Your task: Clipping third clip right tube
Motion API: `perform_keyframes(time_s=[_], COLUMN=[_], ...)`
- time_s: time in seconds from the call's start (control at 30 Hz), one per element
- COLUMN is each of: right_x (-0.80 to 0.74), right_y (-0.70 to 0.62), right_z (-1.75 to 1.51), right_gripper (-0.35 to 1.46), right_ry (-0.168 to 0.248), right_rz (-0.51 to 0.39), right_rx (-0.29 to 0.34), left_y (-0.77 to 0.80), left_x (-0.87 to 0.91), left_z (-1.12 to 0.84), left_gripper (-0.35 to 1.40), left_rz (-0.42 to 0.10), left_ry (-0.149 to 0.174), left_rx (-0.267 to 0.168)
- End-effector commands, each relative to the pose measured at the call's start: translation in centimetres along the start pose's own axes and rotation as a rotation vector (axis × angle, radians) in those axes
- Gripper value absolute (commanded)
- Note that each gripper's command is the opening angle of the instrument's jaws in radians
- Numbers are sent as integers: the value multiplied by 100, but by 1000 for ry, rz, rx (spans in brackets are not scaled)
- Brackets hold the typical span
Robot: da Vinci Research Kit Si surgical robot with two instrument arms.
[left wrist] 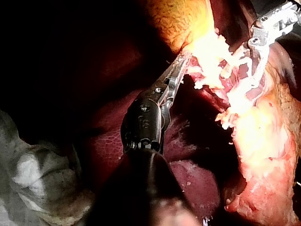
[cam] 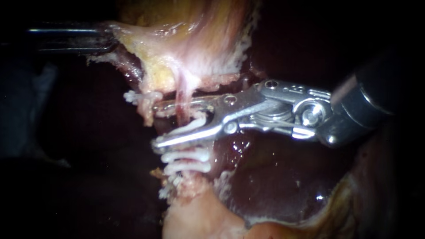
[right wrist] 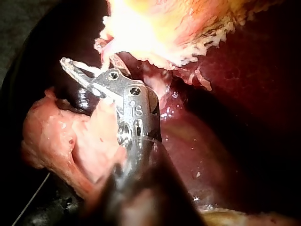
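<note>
The clips (cam: 186, 161) are white and the tube (cam: 182, 95) is pale pink. The liver (cam: 274, 177) is glossy dark maroon. The gallbladder (cam: 177, 48) is mottled yellow and pink.

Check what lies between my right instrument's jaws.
The tube crosses the gap between the right instrument's open jaws, a white clip beside it; endoscope view.

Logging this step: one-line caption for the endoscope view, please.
Right instrument open astride the tube, just above two white clips already seated on it, liver dark behind.
</note>
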Motion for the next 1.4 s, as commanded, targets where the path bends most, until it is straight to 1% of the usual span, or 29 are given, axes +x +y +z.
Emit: perform_keyframes(time_s=[0.03, 0.13, 0.33, 0.57, 0.7, 0.9, 0.97, 1.0, 1.07, 1.17, 1.23, 1.4], right_x=[2, 5, 4, 3, 1, 0, -1, -2, -2, -3, -4, -5], right_y=[-1, -3, -1, 3, 5, 7, 8, 8, 9, 9, 9, 9], right_z=[0, 0, -2, -7, -12, -17, -17, -17, -17, -18, -19, -19], right_gripper=[48, 46, 40, 25, 3, -17, -30, -35, -35, -35, -35, -35], right_ry=[-1, -2, -1, 1, 3, 4, 4, 6, 9, 16, 13, 12], right_rz=[0, 0, 0, 0, 0, 0, 5, 29, 58, 57, 58, 57], right_rx=[7, 13, 9, -2, -13, -16, -16, -15, -15, -43, -55, -55], left_y=[0, 0, 0, -1, -1, -2, -2, -2, -2, -2, -2, -2], left_x=[0, 0, 0, -1, -1, -1, -1, -1, -1, -2, -2, -2], left_z=[0, 0, 1, 1, 1, 1, 1, 1, 1, 1, 1, 2], left_gripper=[-35, -35, -35, -35, -35, -35, -35, -35, -35, -35, -35, -35], left_rz=[0, 0, 0, 0, 0, 0, 0, 0, 0, 1, 1, 1], left_ry=[0, 0, 0, 0, 0, 0, 0, 0, 0, 0, 0, 0], left_rx=[1, 1, 1, 1, 1, 1, 1, 1, 1, 1, 1, 1])
